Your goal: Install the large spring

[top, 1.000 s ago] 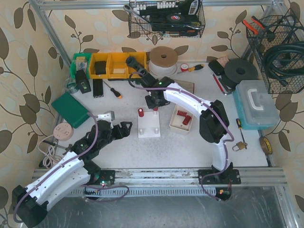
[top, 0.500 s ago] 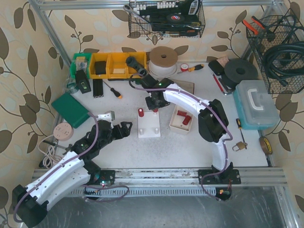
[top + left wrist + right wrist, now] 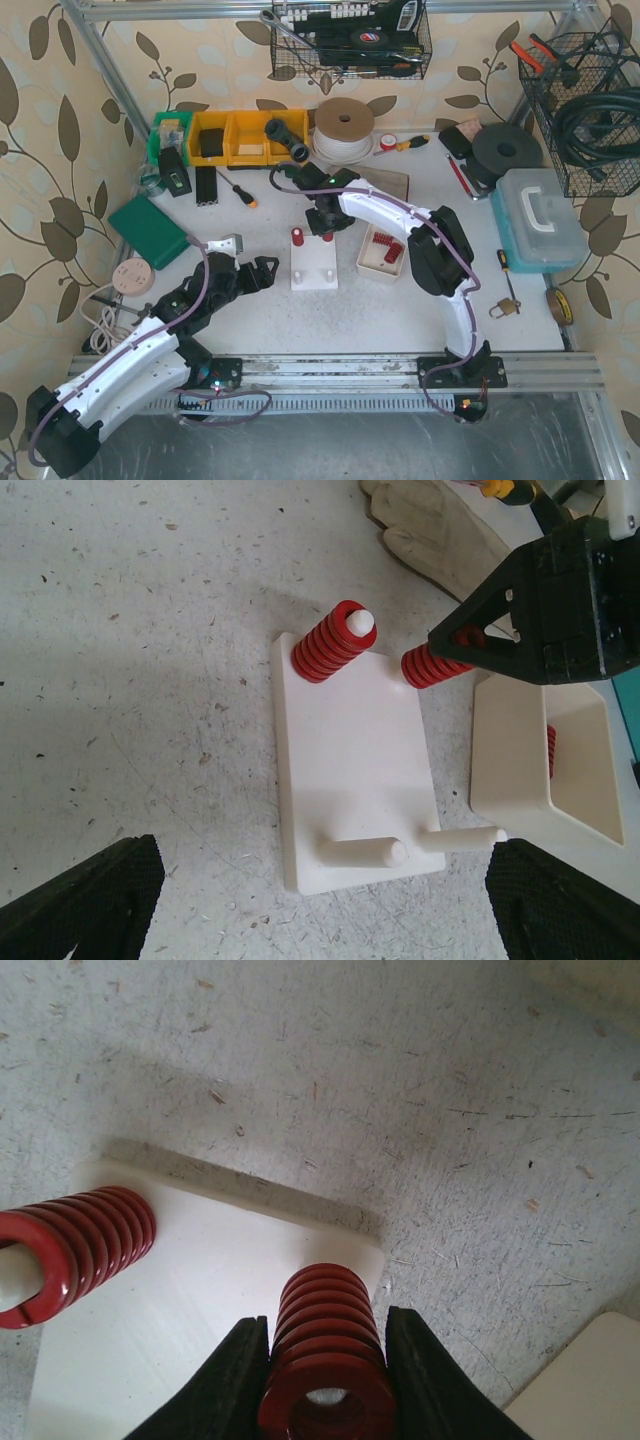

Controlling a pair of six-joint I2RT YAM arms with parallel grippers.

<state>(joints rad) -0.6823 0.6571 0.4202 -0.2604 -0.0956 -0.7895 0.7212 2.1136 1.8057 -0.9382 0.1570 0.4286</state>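
A white peg board (image 3: 313, 268) lies mid-table. One red spring (image 3: 333, 645) sits on its far-left peg and shows in the top view (image 3: 297, 236). My right gripper (image 3: 325, 1380) is shut on the large red spring (image 3: 325, 1350), holding it upright over the board's far-right corner (image 3: 340, 1250). A white peg tip shows inside the coil. The left wrist view shows this spring (image 3: 432, 666) under the black right gripper (image 3: 545, 605). The two near pegs (image 3: 365, 852) are bare. My left gripper (image 3: 320, 920) is open and empty, just beside the board's left edge.
A white tray (image 3: 365, 262) with more red springs (image 3: 386, 248) stands right of the board, also seen in the left wrist view (image 3: 520, 780). A green case (image 3: 148, 230), yellow bins (image 3: 232, 137), a tape roll (image 3: 343, 122) and a blue-lidded box (image 3: 540, 220) ring the work area.
My right arm has come down a little and its gripper has settled over the board's far-right corner with the spring. The left arm has not moved.
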